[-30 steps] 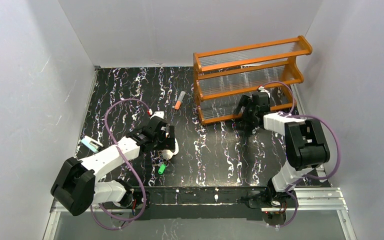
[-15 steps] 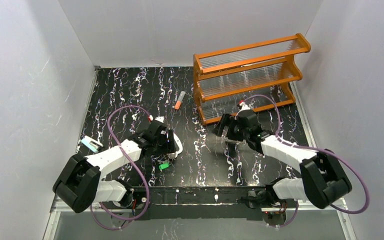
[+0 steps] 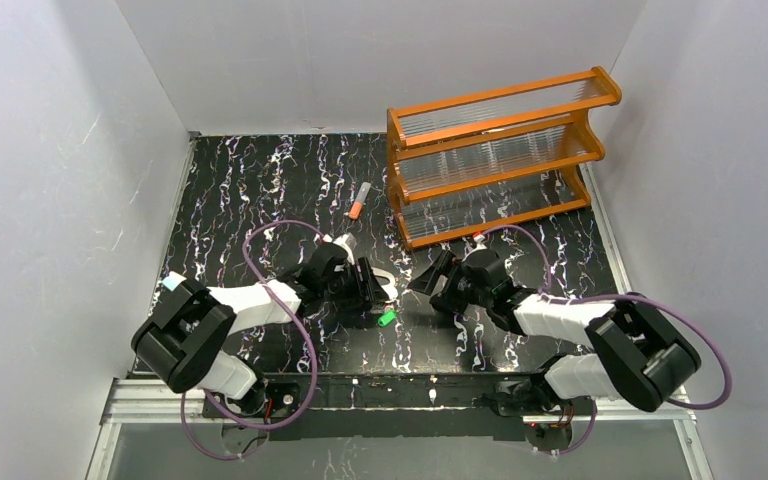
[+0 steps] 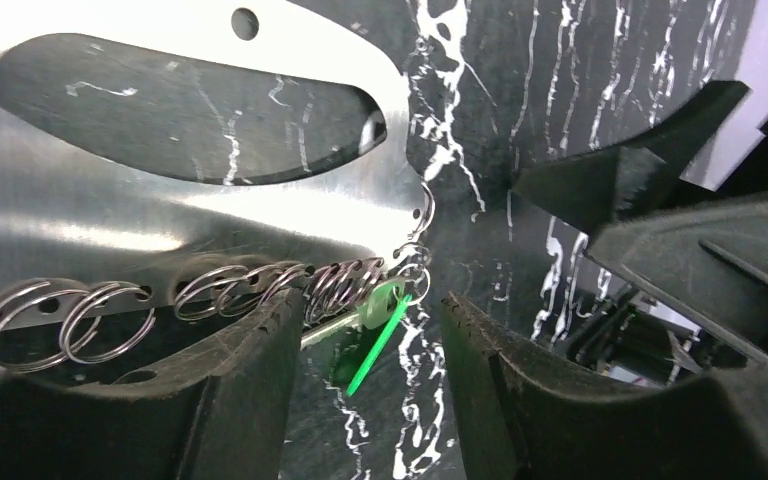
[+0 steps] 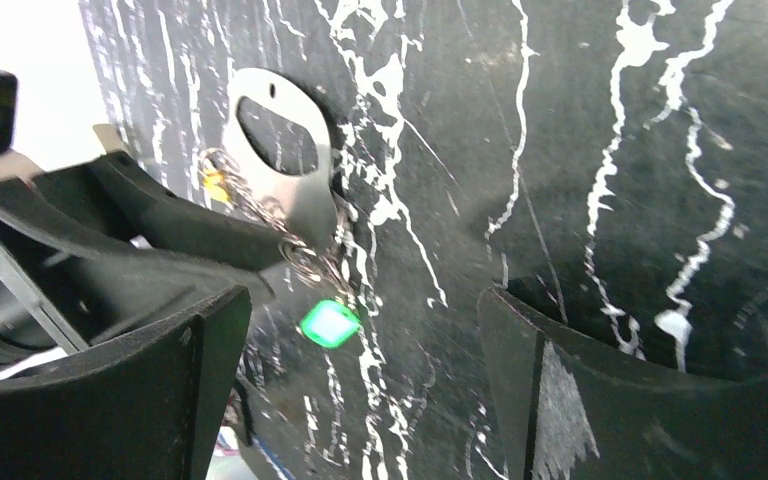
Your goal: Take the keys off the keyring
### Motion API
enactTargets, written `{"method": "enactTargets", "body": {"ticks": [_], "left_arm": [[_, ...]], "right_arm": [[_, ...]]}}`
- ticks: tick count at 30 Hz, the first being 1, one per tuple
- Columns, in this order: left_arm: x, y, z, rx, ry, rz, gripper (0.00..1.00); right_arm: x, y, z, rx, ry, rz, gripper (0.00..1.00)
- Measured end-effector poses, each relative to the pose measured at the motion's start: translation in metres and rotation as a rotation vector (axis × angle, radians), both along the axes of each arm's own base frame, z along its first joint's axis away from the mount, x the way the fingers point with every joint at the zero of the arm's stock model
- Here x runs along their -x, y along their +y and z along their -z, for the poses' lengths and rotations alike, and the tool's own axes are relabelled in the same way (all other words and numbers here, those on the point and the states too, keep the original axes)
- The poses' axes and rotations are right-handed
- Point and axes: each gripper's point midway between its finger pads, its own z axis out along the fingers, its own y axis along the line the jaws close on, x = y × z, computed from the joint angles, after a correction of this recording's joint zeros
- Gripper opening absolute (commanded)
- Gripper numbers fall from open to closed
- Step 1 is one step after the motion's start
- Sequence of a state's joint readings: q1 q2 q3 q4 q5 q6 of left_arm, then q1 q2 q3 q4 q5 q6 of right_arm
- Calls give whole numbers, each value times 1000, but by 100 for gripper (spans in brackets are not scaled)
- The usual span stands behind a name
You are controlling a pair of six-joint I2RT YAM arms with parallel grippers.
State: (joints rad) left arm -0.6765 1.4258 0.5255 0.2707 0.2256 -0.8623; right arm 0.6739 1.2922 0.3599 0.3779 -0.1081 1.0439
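Nearest the arm bases in the overhead view, the green key [image 3: 386, 318] rests on the table [image 3: 260, 180], in the gap between the two arms. The right fingers [image 5: 560, 400] stand wide apart and empty, pointed leftward at it. In the right wrist view the green head sits centred between them but farther out, not touching, its flat face toward that camera. The silvery blade is mostly hidden, so its long axis is uncertain; it seems to run up toward the chain of small split rings [image 4: 110, 310] it is linked to. Those rings string along the lower edge of the keyring [image 4: 160, 215], a flat grey plate tilted off the table. The left fingers [image 4: 240, 400] stand apart near the ring-bearing end of that plate, with the key just past their tips. A yellow key [image 5: 215, 184] shows at the chain's other end, close to the left fingers. The free right arm is the one placed to take the green key, by reaching on to its left. Farther back lie an orange-capped tube [image 3: 358, 200] and an orange rack [image 3: 500, 150].
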Motion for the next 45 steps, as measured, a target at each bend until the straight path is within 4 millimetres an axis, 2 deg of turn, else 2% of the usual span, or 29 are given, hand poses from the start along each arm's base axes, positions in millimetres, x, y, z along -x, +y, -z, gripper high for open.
{"method": "enactTargets", "body": {"ticks": [3, 6, 7, 9, 11, 12, 15, 18, 21, 27, 31, 34, 40, 43, 45], "left_arm": [[2, -6, -4, 22, 2, 12, 55], [-3, 3, -19, -27, -49, 4, 55], [-14, 10, -41, -63, -128, -12, 54], [-23, 15, -54, -79, -171, -32, 53], [-42, 30, -68, -115, -219, -79, 53], [-52, 40, -70, -136, -227, -109, 53], [-71, 75, -48, -226, -178, -195, 52], [-67, 93, -13, -305, -78, -211, 50], [-54, 94, 10, -318, -11, -185, 47], [-55, 74, 9, -183, -32, -179, 44], [-55, 66, 8, -123, -33, -177, 44], [-54, 65, 7, -109, -32, -180, 53], [-49, 76, -2, -190, -48, -142, 73], [-51, 81, -21, -238, -99, -92, 81], [-59, 79, -43, -253, -171, -43, 85]], "right_arm": [[-4, 9, 0, -42, 4, -1, 85], [-8, 17, 1, -66, 5, -18, 79], [-9, 19, 2, -70, 7, -23, 78], [-12, 26, 3, -82, 6, -38, 74], [-15, 32, 5, -95, 7, -56, 71], [-16, 35, 6, -105, 7, -67, 69], [-17, 44, 8, -130, 9, -93, 63], [-16, 50, 11, -159, 15, -118, 60], [-16, 56, 12, -179, 20, -142, 57], [-14, 66, 17, -206, 26, -185, 42], [-10, 69, 21, -214, 37, -201, 19], [-7, 68, 23, -208, 43, -214, 1], [-12, 69, -11, -195, -75, -273, 1], [-16, 57, -22, -136, -136, -290, 1], [-18, 47, -31, -91, -186, -310, 1]]}}
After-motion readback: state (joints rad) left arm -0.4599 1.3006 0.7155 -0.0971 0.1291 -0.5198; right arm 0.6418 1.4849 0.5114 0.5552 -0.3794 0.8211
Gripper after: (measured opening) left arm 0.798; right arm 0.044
